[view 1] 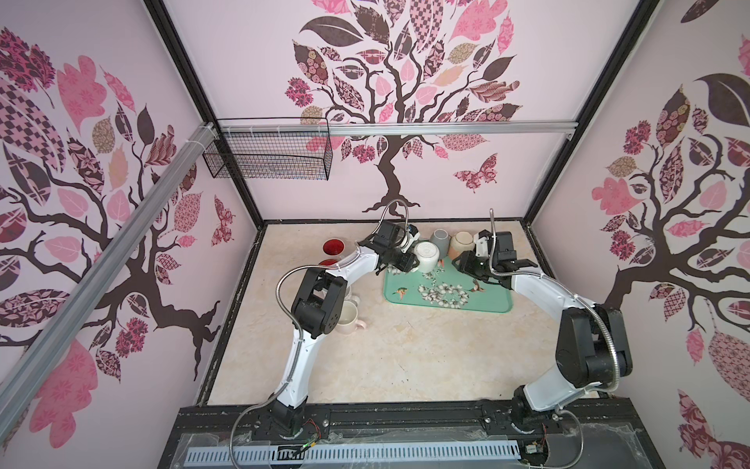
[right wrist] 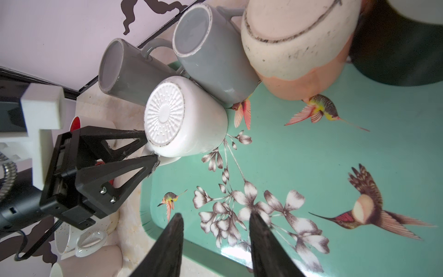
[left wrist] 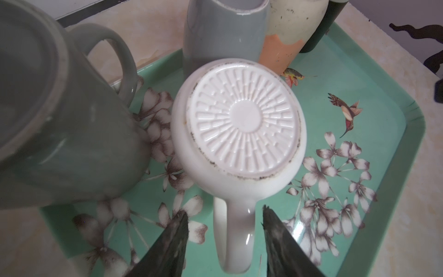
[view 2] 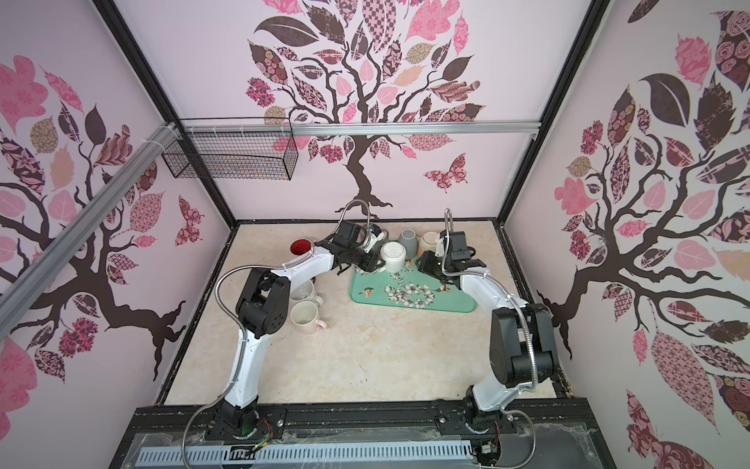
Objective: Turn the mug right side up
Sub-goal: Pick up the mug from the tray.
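Observation:
A white mug (view 1: pixel 426 256) (view 2: pixel 393 256) stands upside down on the teal flowered tray (view 1: pixel 487 304) (view 2: pixel 454 305), its ribbed base (left wrist: pixel 242 124) facing up. In the left wrist view its handle (left wrist: pixel 236 239) lies between the two fingers of my left gripper (left wrist: pixel 223 213), with a gap on each side, so the jaws are open. From the right wrist view the left gripper (right wrist: pixel 150 147) reaches the mug (right wrist: pixel 189 120) at its handle side. My right gripper (right wrist: pixel 215 215) (view 1: pixel 462 262) hangs open over the tray (right wrist: pixel 359 156), holding nothing.
Two grey mugs (right wrist: pixel 124 72) (right wrist: pixel 211 55), a cream-and-peach mug (right wrist: pixel 299 48) and a dark mug (right wrist: pixel 395 48) crowd the tray's far side, all upside down. Red bowls (view 1: pixel 333 246) and a cream mug (view 1: pixel 349 318) sit left of the tray. A wire basket (view 1: pixel 268 154) hangs on the back wall.

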Robot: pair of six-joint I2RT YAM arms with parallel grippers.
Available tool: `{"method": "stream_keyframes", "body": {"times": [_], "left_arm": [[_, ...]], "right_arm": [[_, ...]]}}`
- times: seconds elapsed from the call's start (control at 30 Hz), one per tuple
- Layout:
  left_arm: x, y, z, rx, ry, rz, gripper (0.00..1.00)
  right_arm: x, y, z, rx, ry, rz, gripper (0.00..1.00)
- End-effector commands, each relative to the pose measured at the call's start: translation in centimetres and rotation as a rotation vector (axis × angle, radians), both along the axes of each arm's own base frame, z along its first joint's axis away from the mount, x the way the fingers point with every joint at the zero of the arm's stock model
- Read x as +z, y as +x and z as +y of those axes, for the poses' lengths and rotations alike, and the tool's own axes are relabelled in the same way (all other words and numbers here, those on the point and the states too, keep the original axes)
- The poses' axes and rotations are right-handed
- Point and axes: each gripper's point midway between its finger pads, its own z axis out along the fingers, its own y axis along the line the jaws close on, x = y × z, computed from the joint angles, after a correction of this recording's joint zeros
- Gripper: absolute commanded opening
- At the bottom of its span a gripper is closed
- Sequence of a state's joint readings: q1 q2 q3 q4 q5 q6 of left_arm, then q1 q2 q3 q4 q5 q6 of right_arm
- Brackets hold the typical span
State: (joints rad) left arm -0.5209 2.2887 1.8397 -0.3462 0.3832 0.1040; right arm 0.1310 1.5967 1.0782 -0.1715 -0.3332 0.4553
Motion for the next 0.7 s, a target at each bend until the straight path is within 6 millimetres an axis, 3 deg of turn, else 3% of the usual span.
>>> {"method": "stream_keyframes", "body": {"times": [0.0,0.17,0.23,0.33,0.47,0.67], "left_arm": [[0.8,0.6,-1.3,-0.023,-0.018,-0.029,0.49],[1.1,0.6,-1.1,-0.019,-0.006,-0.041,0.27],[1.7,0.2,-1.2,-0.036,-0.021,-0.050,0.14],[2.7,-0.5,-1.2,-0.050,-0.042,-0.065,0.03],[4.2,-1.6,-0.8,-0.057,-0.063,-0.080,0.00],[8.3,-3.6,-0.2,-0.037,-0.155,-0.106,0.00]], "right_arm": [[-0.8,-0.3,0.6,0.016,0.019,0.019,0.47],[-0.8,-0.8,0.5,0.015,0.018,0.019,0.47],[-0.6,-1.0,0.6,0.016,0.026,0.012,0.48],[-0.4,-1.4,0.9,0.017,0.053,-0.002,0.48],[0.5,-2.2,0.9,0.006,0.089,-0.041,0.48],[3.0,-3.8,2.0,0.014,0.239,-0.132,0.49]]}}
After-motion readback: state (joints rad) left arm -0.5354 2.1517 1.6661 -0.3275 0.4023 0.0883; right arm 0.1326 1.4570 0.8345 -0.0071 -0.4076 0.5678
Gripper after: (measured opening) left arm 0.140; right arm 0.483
